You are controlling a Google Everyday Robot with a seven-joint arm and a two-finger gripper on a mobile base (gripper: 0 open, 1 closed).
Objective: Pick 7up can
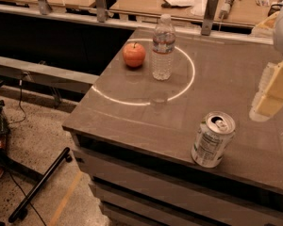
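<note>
Cylindrical metal 7up can (212,139), blocky pale gripper (272,95) at right, perhaps hovering

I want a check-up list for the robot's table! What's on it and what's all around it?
Surface: grey table, with a pale ring marked on it.
Job's things: 7up can stands near the front edge, nothing holding it.
Clutter: red apple and water bottle side by side, far end.
Grippers: gripper hangs over the table's right side, beyond the can, apart from it.
Cables: black cable on the floor, left.
Surroundings: wooden desks behind with papers; black bar on the speckled floor.
</note>
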